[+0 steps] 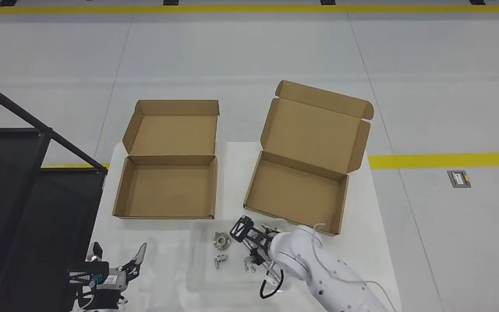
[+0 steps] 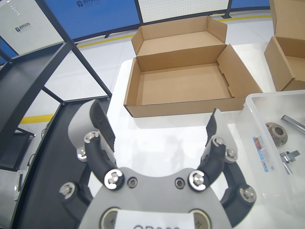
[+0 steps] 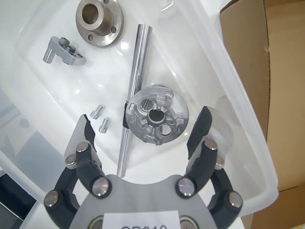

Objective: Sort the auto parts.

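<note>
Right tool [image 3: 145, 120]: jaws spread wide, nothing held, hanging inside the clear plastic bin [image 3: 245, 120] directly over the grey cast-metal disc with raised lugs and a centre bore [image 3: 156, 117]. One pad stands on each side of the disc, clear of it.

Left tool [image 2: 155, 110]: jaws also wide and empty, above the near left part of the white desk [image 1: 230, 187], well apart from the bin.

Bin contents:
- the disc, lying flat with its lugs up and its edge over the polished steel rod [image 3: 137, 77]
- a bronze-coloured flanged hub with bolt holes [image 3: 99, 22] at the far end
- a small grey aluminium bracket [image 3: 63, 52] beside the hub
- two short socket-head screws [image 3: 97, 111] just beside the rod, on the side away from the disc

Two open brown cardboard boxes stand beyond the bin, the left box [image 1: 168, 191] and the right box [image 1: 292, 191]. No parts are visible inside either.

Handling judgement: the disc is likely solid, rigid and heavy for its size, with no fragility concern. The rim looks smooth and the bin floor glossy, so it may skate under a one-sided push.

The best hold is probably across the outer rim on a full diameter, pads squared and closing evenly. The lugs give too little flat to hold.

Risk: the rod under the disc's edge may roll or lift with it. The nearby screws could be nudged.
</note>
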Controlling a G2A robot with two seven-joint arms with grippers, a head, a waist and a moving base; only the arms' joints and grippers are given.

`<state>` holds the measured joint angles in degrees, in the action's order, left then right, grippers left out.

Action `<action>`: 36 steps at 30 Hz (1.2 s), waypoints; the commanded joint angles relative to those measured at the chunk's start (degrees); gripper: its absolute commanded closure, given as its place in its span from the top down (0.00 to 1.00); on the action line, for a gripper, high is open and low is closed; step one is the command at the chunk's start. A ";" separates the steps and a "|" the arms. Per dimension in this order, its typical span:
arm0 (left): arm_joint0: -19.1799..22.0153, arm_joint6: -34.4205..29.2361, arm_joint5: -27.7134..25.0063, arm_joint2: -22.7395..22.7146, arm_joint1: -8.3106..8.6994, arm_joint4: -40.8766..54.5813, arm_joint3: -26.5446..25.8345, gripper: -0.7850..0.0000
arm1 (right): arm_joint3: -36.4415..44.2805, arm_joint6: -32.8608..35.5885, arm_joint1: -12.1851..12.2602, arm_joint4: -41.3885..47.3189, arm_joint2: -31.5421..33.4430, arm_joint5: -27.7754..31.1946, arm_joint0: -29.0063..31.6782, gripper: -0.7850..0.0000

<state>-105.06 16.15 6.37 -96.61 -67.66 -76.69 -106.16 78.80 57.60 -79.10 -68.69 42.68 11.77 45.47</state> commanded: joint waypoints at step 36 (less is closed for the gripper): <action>0.00 0.00 0.00 0.00 0.00 0.00 0.00 1.00 | 34.59 -8.23 4.40 -9.61 13.95 11.30 15.01 0.00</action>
<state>-105.06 16.15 6.37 -96.61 -67.66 -76.69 -106.16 113.45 49.35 -74.69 -78.42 56.67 23.08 60.51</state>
